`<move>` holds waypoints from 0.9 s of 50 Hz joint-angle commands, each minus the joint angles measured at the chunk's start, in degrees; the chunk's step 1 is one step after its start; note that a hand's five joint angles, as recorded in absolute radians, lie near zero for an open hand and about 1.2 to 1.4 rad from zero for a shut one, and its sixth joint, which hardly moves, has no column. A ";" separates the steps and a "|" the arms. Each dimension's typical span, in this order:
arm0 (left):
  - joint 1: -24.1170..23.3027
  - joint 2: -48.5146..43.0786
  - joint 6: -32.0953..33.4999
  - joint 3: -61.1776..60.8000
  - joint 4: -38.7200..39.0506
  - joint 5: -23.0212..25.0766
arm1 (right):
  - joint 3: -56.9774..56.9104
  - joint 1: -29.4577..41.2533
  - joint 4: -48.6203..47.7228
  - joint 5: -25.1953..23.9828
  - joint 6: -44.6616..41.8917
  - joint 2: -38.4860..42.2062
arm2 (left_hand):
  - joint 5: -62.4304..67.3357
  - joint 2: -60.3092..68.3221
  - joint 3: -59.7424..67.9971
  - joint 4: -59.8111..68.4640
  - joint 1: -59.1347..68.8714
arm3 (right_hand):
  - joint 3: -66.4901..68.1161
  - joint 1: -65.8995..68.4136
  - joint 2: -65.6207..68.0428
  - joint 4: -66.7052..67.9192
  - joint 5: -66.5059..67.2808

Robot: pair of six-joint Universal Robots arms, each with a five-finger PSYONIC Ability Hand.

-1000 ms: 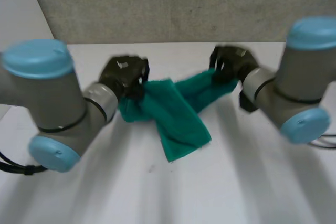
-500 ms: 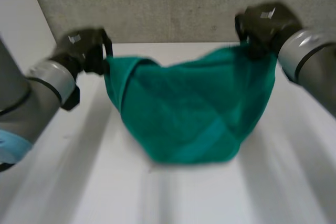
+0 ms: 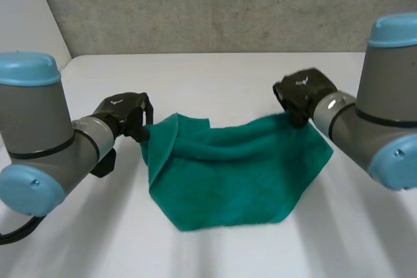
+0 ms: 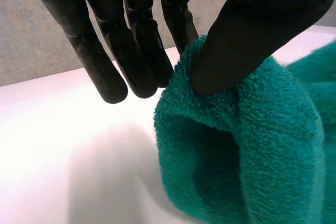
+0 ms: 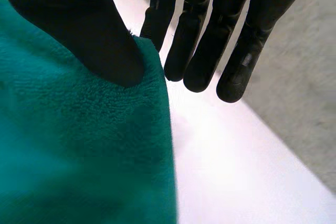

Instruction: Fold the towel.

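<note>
The flat white table (image 3: 215,76) carries my teal terry-cloth towel (image 3: 234,174), which sags between my hands. My left hand (image 3: 124,114) pinches its curled-over corner, thumb against finger, and my right hand (image 3: 301,92) pinches the opposite corner likewise. My thumbs hide both pinched tips.

Pinched corners: the left robot hand (image 3: 124,114) and the right robot hand (image 3: 301,92) each cover the bit of towel (image 3: 234,167) they pinch.
Towel in wrist views: runs past the picture's edge in both.
Palms: cut off at the edge in both wrist views.
Bench (image 3: 215,76) under the towel: hidden by the cloth.
Arms: both cut off at the sides of the head view.
</note>
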 commanded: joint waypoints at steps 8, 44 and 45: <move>-5.26 13.34 -13.38 -9.61 -1.91 -3.50 | -17.43 0.43 -20.28 3.29 5.39 13.08 | 8.47 6.04 6.27 6.11 10.80 | 12.57 24.15 12.80 11.69 13.45; 2.56 5.08 7.87 -6.80 4.26 1.67 | 16.14 8.42 -4.38 2.32 20.16 -6.07 | -52.45 -54.88 -54.65 -54.81 -50.12 | -56.00 -44.42 -55.77 -56.88 -55.12; 2.73 3.68 10.41 -5.93 4.43 3.24 | 18.06 9.64 -4.46 1.02 24.08 -6.51 | -52.28 -54.71 -54.49 -54.64 -49.95 | -53.17 -41.59 -52.94 -54.04 -52.29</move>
